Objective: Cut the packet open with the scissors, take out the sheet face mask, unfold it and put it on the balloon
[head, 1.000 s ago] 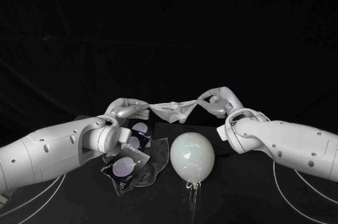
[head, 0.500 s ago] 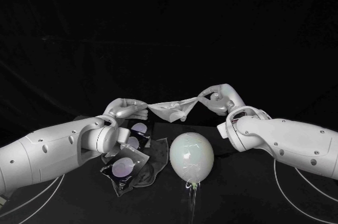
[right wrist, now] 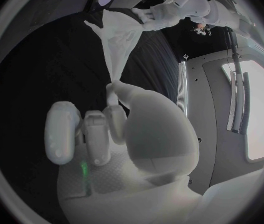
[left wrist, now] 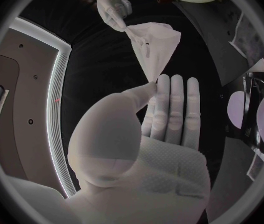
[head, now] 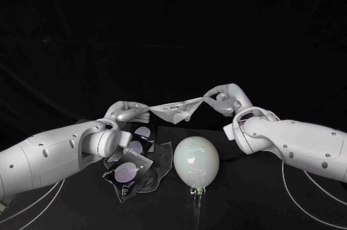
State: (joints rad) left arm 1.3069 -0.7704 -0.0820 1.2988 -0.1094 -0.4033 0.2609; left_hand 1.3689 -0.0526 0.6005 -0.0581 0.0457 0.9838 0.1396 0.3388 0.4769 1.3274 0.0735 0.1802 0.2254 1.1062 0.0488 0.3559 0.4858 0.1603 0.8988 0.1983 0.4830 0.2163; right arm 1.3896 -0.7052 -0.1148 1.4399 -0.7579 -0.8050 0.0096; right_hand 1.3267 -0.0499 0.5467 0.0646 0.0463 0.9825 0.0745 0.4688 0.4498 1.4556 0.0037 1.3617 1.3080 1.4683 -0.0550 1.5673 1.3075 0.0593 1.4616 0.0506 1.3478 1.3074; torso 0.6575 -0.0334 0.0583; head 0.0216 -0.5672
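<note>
left robot hand [head: 130, 111]: pinching one corner of the sheet face mask [head: 176, 111] between thumb and fingertip. The left wrist view shows the other fingers [left wrist: 172, 104] straight and side by side.
right robot hand [head: 225, 98]: pinching the opposite corner, a bit higher and to the right. The remaining fingers are curled loosely, with nothing else in them.

Location: the mask is strung between the two hands, up off the tabletop [head: 245, 195], on the far side of the balloon [head: 196, 161].

Look: white, thin, only partly unfolded. The top edge is pulled into a near-straight line from hand to hand. The rest hangs as a creased triangular flap, bunched toward the right side. A small dark cutout shows in the left wrist view. It is not open flat yet.

Handling, my read: very light, limp, no stiffness. It is probably damp, so the layers will cling and the sheet can tear at the cutouts. Grip the outer edges or corners only and spread slowly. A hard tug risks ripping it or slipping a pinch.

balloon: pale, glossy, egg-shaped, lying on the tabletop at centre with its knot at the near end. It should roll easily, so drape the mask on rather than press it.

packet [head: 132, 172]: dark with pale round patches, just left of the balloon by the left forearm, and it looks already opened.
</note>
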